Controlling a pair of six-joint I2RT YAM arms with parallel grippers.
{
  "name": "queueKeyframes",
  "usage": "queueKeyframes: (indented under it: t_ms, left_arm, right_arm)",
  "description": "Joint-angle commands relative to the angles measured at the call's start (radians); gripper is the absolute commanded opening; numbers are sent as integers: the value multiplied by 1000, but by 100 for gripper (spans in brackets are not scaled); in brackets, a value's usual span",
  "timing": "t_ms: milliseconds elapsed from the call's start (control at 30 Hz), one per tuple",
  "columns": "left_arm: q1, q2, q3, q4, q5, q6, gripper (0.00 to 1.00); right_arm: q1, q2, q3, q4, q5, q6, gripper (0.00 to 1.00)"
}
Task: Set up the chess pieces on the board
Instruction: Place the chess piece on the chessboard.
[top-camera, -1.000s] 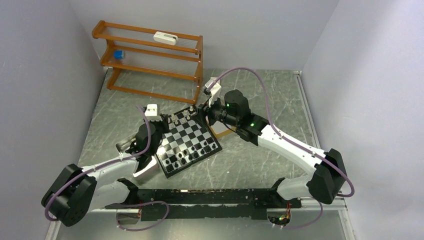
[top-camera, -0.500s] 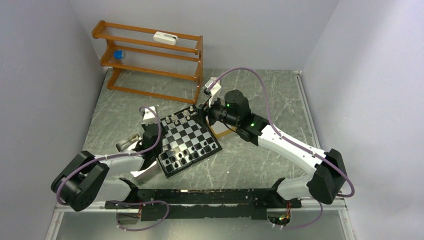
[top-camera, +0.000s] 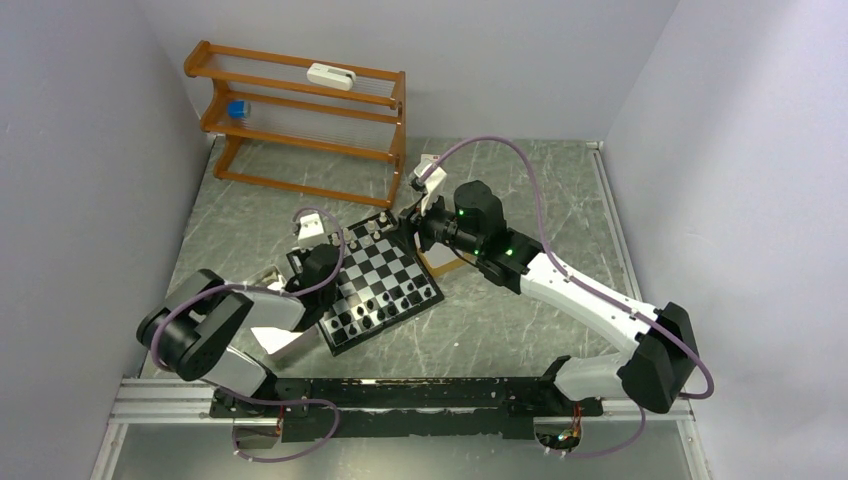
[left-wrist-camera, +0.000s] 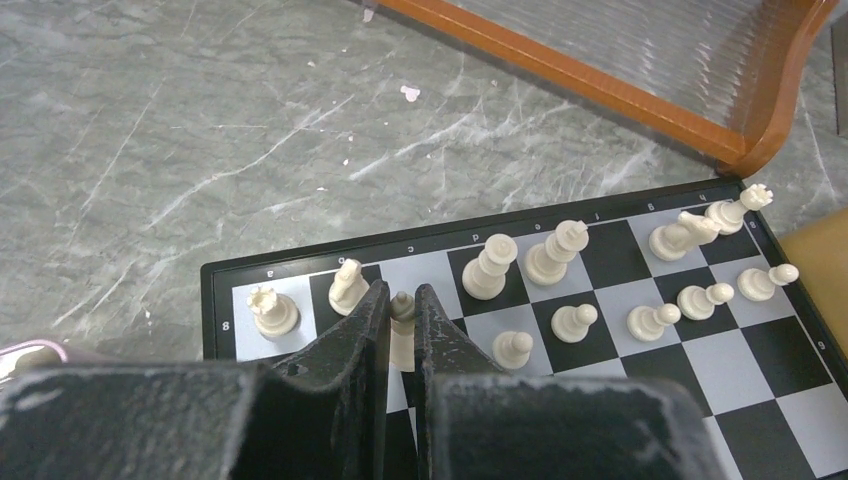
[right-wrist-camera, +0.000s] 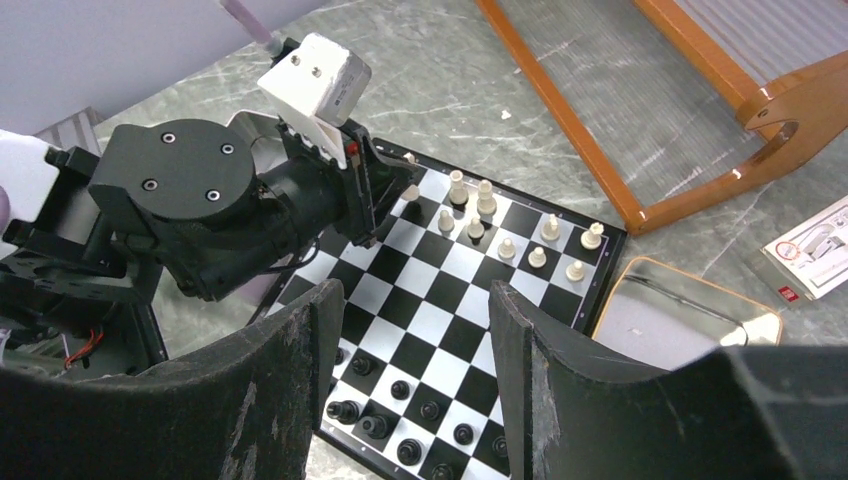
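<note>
The board (top-camera: 392, 268) lies tilted between the arms, with white chess pieces (top-camera: 358, 236) on its far rows and black ones (top-camera: 372, 312) on its near rows. My left gripper (left-wrist-camera: 402, 300) is shut on a white bishop-like piece (left-wrist-camera: 403, 312), low over the board's (left-wrist-camera: 760, 370) far left corner, between a white knight (left-wrist-camera: 348, 285) and a tall white piece (left-wrist-camera: 514, 349). A white rook (left-wrist-camera: 272, 310) stands in the corner square. My right gripper (right-wrist-camera: 415, 290) is open and empty, high above the board (right-wrist-camera: 440, 290), over its far right corner.
A wooden rack (top-camera: 300, 120) stands at the far left. An orange-rimmed metal tray (right-wrist-camera: 680, 320) lies against the board's right side, with a paper packet (right-wrist-camera: 815, 250) beyond it. Another metal tray (top-camera: 255, 288) sits left of the board, under my left arm.
My left arm has lowered its gripper over the board's far left corner. My right arm has barely shifted.
</note>
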Motion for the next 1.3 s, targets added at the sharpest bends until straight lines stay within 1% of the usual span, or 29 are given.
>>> queueKeyframes:
  t_ms: [0, 233, 367, 533, 700, 800, 1033, 1267]
  left_arm:
    - [-10, 33, 13, 122, -27, -26, 5]
    - [-10, 76, 37, 137, -20, -16, 5]
    - [-9, 97, 70, 91, -31, -25, 5]
    - [-9, 120, 88, 74, -59, -51, 8]
    - [-7, 128, 105, 31, -84, -77, 8]
    - [1, 140, 135, -36, -106, -113, 7]
    - [3, 160, 157, -65, -107, -121, 7]
    - [4, 165, 184, -139, -160, -175, 8]
  right_arm:
    - [-3, -30, -14, 36, -3, -11, 59]
    - [-3, -31, -14, 32, 2, -15, 60]
    - [-3, -34, -15, 34, 6, -19, 60]
    - [-3, -36, -15, 33, 9, -22, 60]
    - [-3, -41, -18, 31, 9, -23, 60]
    - [-3, -44, -18, 30, 11, -24, 60]
    - [-3, -56, -22, 32, 16, -28, 60]
    - [-3, -63, -23, 34, 15, -28, 60]
